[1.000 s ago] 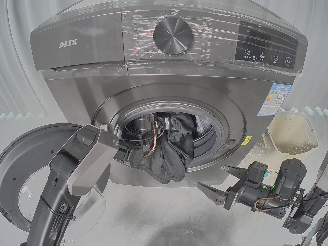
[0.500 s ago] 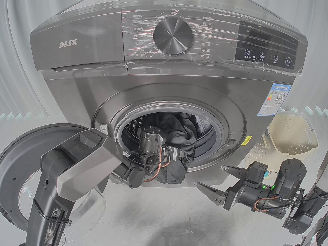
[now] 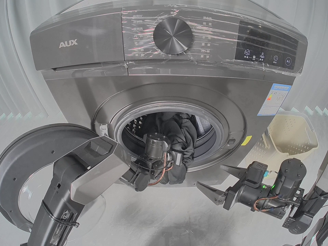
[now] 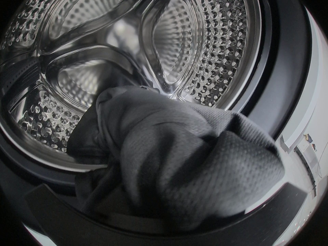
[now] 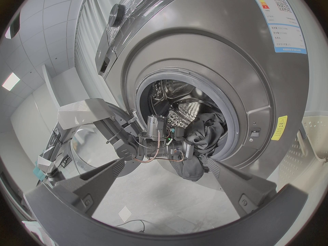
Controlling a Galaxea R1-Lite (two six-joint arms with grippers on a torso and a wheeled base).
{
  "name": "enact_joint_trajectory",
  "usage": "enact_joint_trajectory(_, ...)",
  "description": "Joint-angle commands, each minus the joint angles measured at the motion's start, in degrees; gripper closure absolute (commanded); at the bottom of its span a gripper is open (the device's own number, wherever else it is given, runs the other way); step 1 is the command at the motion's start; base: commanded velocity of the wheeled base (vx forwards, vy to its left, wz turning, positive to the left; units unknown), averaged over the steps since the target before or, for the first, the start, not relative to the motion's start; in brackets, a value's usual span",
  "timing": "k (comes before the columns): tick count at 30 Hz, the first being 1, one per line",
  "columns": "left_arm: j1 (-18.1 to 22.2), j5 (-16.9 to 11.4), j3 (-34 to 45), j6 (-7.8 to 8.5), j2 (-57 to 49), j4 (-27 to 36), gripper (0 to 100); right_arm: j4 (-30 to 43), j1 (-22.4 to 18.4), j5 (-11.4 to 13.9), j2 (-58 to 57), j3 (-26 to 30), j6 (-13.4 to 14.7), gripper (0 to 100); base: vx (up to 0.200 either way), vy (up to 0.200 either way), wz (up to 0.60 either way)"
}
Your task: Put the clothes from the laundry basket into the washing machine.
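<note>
**Dark garment at washer mouth, left arm in the opening**

The left arm is reaching into the round opening of the washing machine (image 3: 85, 93). The left gripper (image 3: 178, 158) is sitting at the lower lip of the opening, pressed against the dark garment (image 3: 181, 134). Cloth is covering its tip, so can't tell whether it is gripping or released. The garment is lying bunched mostly inside the opening, with its lower end drooping over the door seal. In the left wrist view it is sitting piled in front of the perforated steel drum (image 4: 171, 35).

The right gripper (image 3: 219, 181) is hovering low in front of the machine, to the right of the opening, jaws spread wide and holding nothing.

The door (image 3: 30, 154) is hanging fully open on the left. The cream laundry basket (image 3: 294, 137) is standing just beside the machine's right side.
</note>
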Motion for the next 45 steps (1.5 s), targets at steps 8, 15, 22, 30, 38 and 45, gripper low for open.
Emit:
enact_joint_trajectory(8, 3.23, 4.90, -18.13, -0.89, 0.79, 0.43, 100, -0.03, 0.06, -0.02, -0.06, -0.29, -0.01, 0, 0.000, 0.000, 0.00)
enact_joint_trajectory(15, 5.43, 6.57, -29.54, -0.89, 4.39, 2.01, 100, -0.03, 0.06, -0.02, -0.06, -0.29, -0.01, 0, 0.000, 0.000, 0.00)
enact_joint_trajectory(22, 5.08, 6.57, -28.59, -1.51, 5.01, 2.01, 100, -0.03, 0.06, -0.02, 0.03, -0.29, 0.08, 0, 0.000, 0.000, 0.00)
enact_joint_trajectory(30, 3.05, 5.34, -13.82, -1.59, -1.23, 2.19, 0, -0.03, 0.06, -0.02, 0.03, -0.20, 0.08, 0, 0.000, 0.000, 0.00)
enact_joint_trajectory(38, 1.03, 0.15, 3.67, -0.80, -8.53, 3.42, 0, -0.03, 0.06, 0.06, 0.12, -0.29, -0.01, 0, 0.000, 0.000, 0.00)
enact_joint_trajectory(45, 0.95, 0.06, 6.74, 1.57, -8.44, 3.95, 0, -0.03, 0.41, -0.02, -0.06, -0.20, 0.08, 0, 0.000, 0.000, 0.00)
